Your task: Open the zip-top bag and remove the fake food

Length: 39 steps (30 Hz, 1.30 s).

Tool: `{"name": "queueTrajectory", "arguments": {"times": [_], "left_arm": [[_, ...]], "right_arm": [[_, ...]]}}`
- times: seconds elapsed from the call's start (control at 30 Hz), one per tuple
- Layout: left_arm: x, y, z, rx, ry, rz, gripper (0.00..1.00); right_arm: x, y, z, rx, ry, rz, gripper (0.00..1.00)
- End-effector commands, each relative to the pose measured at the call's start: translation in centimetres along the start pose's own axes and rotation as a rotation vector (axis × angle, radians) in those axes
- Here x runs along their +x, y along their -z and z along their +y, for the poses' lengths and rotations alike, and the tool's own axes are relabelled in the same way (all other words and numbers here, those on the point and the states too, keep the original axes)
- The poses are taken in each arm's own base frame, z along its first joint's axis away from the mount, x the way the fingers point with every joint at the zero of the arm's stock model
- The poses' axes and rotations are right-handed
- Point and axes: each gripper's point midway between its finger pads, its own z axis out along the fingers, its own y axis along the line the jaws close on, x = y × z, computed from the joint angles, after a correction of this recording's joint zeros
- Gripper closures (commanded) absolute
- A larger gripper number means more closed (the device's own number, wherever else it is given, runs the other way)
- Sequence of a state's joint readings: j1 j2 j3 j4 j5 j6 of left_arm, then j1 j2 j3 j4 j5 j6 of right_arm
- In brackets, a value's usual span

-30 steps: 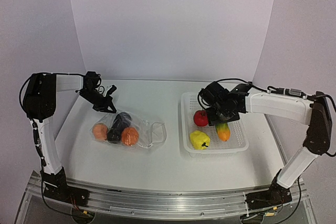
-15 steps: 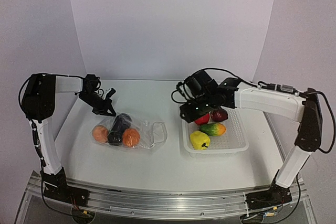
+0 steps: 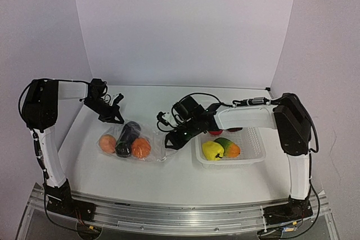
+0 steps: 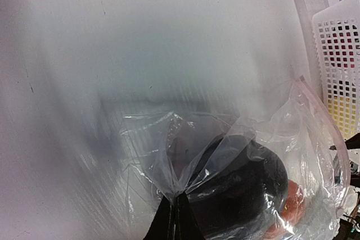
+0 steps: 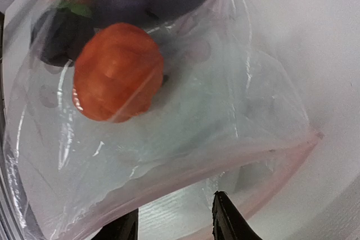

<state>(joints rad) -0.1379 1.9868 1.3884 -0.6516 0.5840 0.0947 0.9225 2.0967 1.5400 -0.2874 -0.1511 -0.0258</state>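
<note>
The zip-top bag (image 3: 156,143) lies clear and crinkled left of centre, its pink zip strip (image 5: 225,155) gaping toward the right. Fake food shows inside it: a peach piece (image 3: 107,141), a dark purple one (image 3: 127,135) and an orange one (image 3: 140,148). My left gripper (image 3: 112,117) is shut on the bag's far left corner; in the left wrist view the plastic bunches at its closed tips (image 4: 177,217), with the dark purple piece (image 4: 242,189) just beyond. My right gripper (image 5: 174,226) stands open at the bag's mouth, its fingertips (image 5: 225,212) just short of the zip strip, the orange piece (image 5: 118,71) ahead.
A white mesh basket (image 3: 254,139) stands right of the bag, holding a yellow pepper (image 3: 212,150), an orange-green piece (image 3: 229,147) and a red piece (image 3: 216,132). The right arm stretches across the basket's far side. White walls close the back and sides.
The right arm swung left from above the basket to the bag's mouth, and its jaws narrowed. The left gripper held still on the bag's corner.
</note>
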Motion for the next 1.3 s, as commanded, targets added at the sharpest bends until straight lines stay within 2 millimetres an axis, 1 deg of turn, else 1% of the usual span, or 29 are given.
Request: {"name": "queueTrajectory", "arguments": {"times": [0.0,0.03,0.13,0.23,0.27,0.3,0.43,0.53,0.63,0.73,0.87,0.9,1.07,1.13,1.27], "left_arm": [[-0.2,1.3,-0.6,0.000,0.014,-0.032,1.00],[-0.1,1.2,-0.6,0.000,0.025,-0.028,1.00],[0.2,1.0,-0.6,0.006,0.043,-0.021,1.00],[0.4,1.0,-0.7,0.012,0.048,-0.018,1.00],[0.3,1.0,-0.7,0.012,0.046,-0.019,1.00],[0.3,1.0,-0.7,0.012,0.046,-0.019,1.00],[0.4,0.9,-0.6,0.009,0.051,-0.018,1.00],[0.7,0.9,-0.5,0.009,0.065,-0.014,1.00],[0.9,0.8,-0.6,0.013,0.076,-0.009,1.00],[0.8,0.9,-0.6,0.015,0.076,-0.012,1.00],[0.7,0.9,-0.8,0.020,0.072,-0.014,1.00],[0.7,0.9,-0.8,0.020,0.073,-0.013,1.00],[0.8,0.9,-0.8,0.025,0.073,-0.013,1.00],[0.9,0.8,-0.9,0.028,0.072,-0.012,1.00],[1.1,0.7,-0.8,0.029,0.071,-0.007,1.00]], "right_arm": [[-2.4,-2.1,4.5,-0.175,0.123,-0.144,0.54],[-2.4,-2.7,4.7,-0.178,0.132,-0.164,0.53],[-3.5,-4.0,5.0,-0.174,0.148,-0.216,0.48],[-4.0,-4.6,4.8,-0.143,0.152,-0.230,0.47],[-4.2,-4.5,4.8,-0.136,0.159,-0.241,0.44],[-4.5,-4.4,5.0,-0.132,0.167,-0.252,0.39],[-4.8,-4.5,6.5,-0.153,0.224,-0.290,0.25],[-5.4,-5.1,7.4,-0.152,0.256,-0.344,0.19],[-6.1,-6.3,7.2,-0.127,0.265,-0.373,0.14],[-6.3,-7.6,6.7,-0.089,0.281,-0.376,0.10],[-6.0,-9.4,5.4,-0.005,0.305,-0.365,0.07],[-5.9,-9.8,5.3,-0.003,0.312,-0.361,0.07],[-4.8,-11.5,6.2,-0.068,0.310,-0.343,0.07],[-4.9,-11.7,6.2,-0.075,0.277,-0.358,0.09],[-6.0,-10.7,6.3,-0.071,0.263,-0.420,0.09]]}}
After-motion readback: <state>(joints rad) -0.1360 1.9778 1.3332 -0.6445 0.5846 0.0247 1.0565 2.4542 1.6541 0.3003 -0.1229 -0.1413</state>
